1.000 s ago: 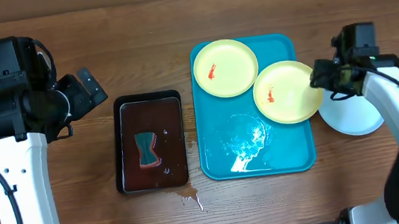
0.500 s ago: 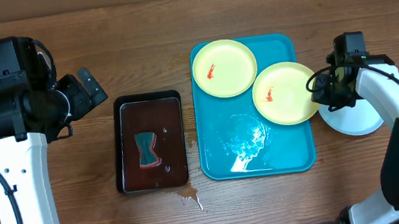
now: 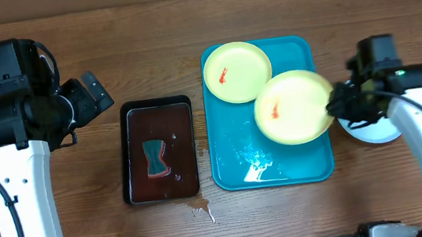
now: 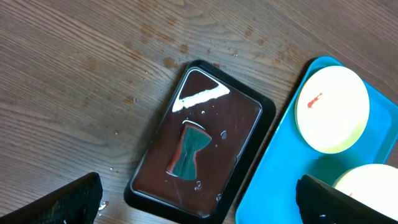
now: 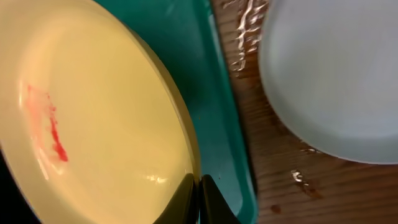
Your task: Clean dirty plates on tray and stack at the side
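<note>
Overhead view. The turquoise tray lies on the wooden desk and carries one plate. The rear yellow-green plate lies flat in the tray's far left corner, with a red-orange smear left of its centre. The front yellow-green plate, also smeared, is over the tray's right half. Its outline overlaps the rear plate's near edge, and contact between them cannot be judged. A puddle of water glistens on the tray's bare near part.

The right gripper is clenched on the front plate's right rim. The wrist view shows the two fingertips pinching that rim from either side, above the tray's edge. The blue-white plate rests on the desk just right of the tray, off it, and is largely covered by the right arm.

Left of the turquoise tray, close beside it, stands a dark tray with a glossy wet floor. It holds a teal hourglass-shaped sponge. A small brown spill marks the desk at its near right corner.

The left gripper is released, with the jaws spread wide. It hangs above the desk left of the dark tray and touches nothing. In its wrist view the front plate is cut off at the lower edge.
</note>
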